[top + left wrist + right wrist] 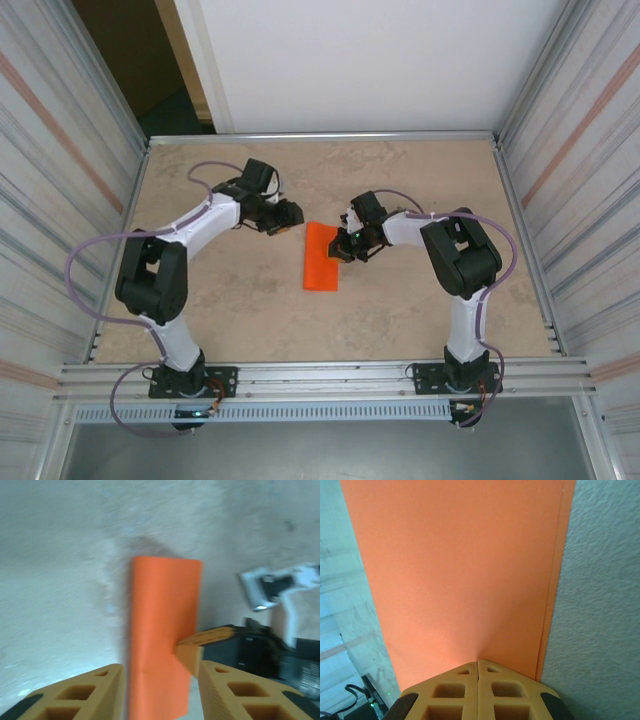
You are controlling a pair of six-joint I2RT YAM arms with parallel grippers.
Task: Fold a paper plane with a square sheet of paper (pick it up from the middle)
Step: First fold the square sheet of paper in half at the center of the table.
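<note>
The orange paper (322, 257), folded into a narrow rectangle, lies flat mid-frame on the table (420, 300). The right gripper (347, 246) reaches in from the right, jaws pressed together, tips touching the paper's right edge. The left gripper (287, 220) hovers just upper left of it, jaws spread and empty.

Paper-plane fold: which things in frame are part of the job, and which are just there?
Job:
- orange sheet of paper, folded to a rectangle
- right claw, shut, tips on the paper
- left claw, open, close by

Just there:
- table
- purple cables
- metal rail at the near edge
</note>
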